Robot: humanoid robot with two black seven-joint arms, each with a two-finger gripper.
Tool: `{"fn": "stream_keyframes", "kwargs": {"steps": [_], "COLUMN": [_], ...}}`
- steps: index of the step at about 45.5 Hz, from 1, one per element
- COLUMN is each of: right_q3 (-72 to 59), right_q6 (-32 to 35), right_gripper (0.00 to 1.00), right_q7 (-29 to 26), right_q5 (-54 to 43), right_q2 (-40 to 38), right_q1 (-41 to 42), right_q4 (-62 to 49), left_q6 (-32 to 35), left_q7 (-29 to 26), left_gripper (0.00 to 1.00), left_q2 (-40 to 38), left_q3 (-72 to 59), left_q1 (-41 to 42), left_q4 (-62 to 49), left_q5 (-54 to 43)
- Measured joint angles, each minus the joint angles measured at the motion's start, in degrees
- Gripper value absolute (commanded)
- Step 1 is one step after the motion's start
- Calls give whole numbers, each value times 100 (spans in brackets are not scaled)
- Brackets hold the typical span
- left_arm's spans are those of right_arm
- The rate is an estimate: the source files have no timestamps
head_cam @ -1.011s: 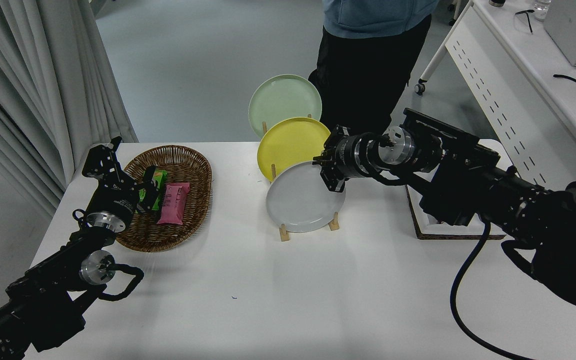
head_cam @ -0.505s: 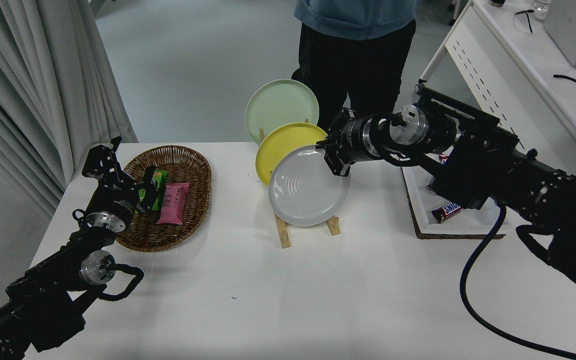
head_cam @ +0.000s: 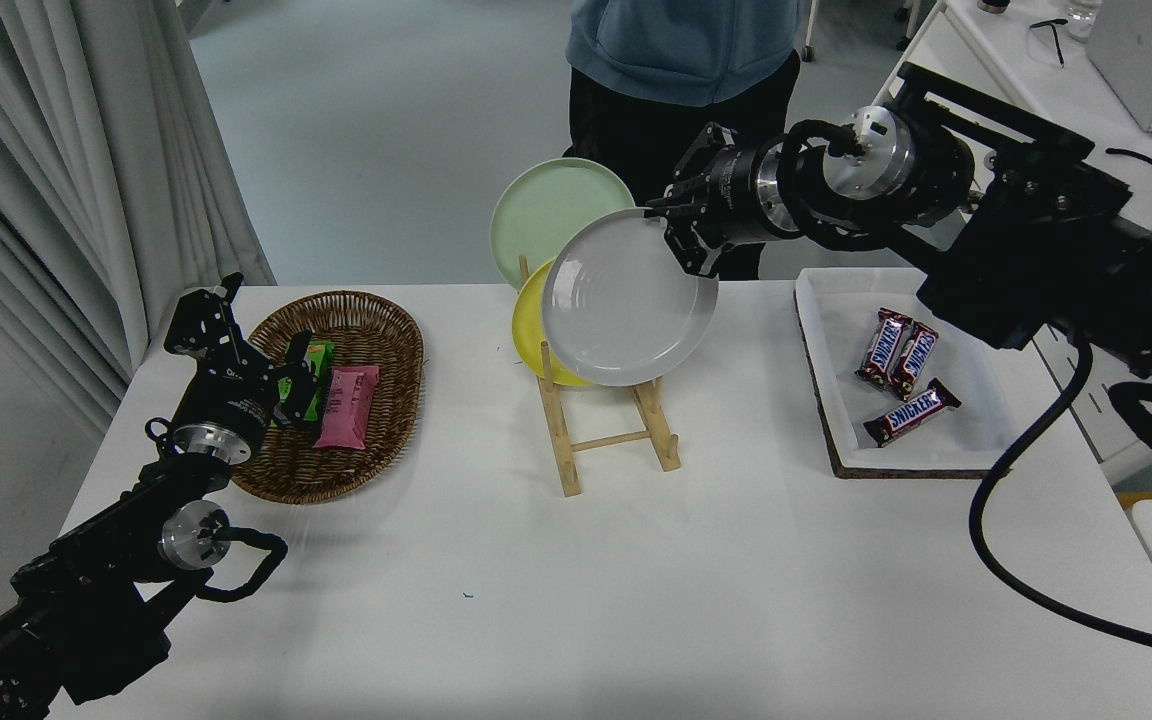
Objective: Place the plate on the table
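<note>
1. Table (head_cam: pixel 576 600): white top, rounded corners; the near stretch in front of me is bare.
2. Left arm, parked at my lower left. Left gripper (head_cam: pixel 211 325) sits over the left rim of the basket; I cannot tell how its fingers stand.
3. Wicker basket (head_cam: pixel 376 330), oval, on the table's left. I log a pink packet (head_cam: pixel 346 405) and a green packet (head_cam: pixel 308 385) inside it.
4. Wooden rack (head_cam: pixel 611 440), mid-table; its front slots stand free.
5. Tray (head_cam: pixel 826 400), white with a cork edge, right of the rack. Three Snickers bars (head_cam: pixel 901 385) lie in it.
6. Yellow plate (head_cam: pixel 528 335), upright in the rack, mostly hidden behind item 7.
7. Plate (head_cam: pixel 626 300), light grey: held in the air above the rack, clear of the table, tilted with its face toward me.
8. Right gripper (head_cam: pixel 681 235): clamped on the grey plate's upper right rim; its arm reaches in from the right edge.
9. Pale green plate (head_cam: pixel 546 205), upright at the rack's far end.
10. Person (head_cam: pixel 681 60) standing at the table's far side, blue top, dark trousers.
</note>
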Motion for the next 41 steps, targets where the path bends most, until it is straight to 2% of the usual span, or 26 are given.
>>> {"fn": "stream_keyframes", "kwargs": {"steps": [18, 29, 41], "right_q3": [394, 515, 586], "right_q6": [-740, -1245, -1792], "right_gripper": [0, 0, 0], "right_q7": [-42, -165, -560], "right_q5": [67, 732, 1223], "right_q2": [-165, -64, 72], "right_q1": [562, 666, 501], "right_q4": [567, 818, 901], "left_q6": [0, 0, 0], "left_q7": [3, 2, 2], "left_gripper": [100, 100, 100], "left_q2": [0, 0, 0], "left_q3": [0, 0, 0], "left_q1": [0, 0, 0], "left_q4": [0, 0, 0], "left_q5": [1, 1, 1]}}
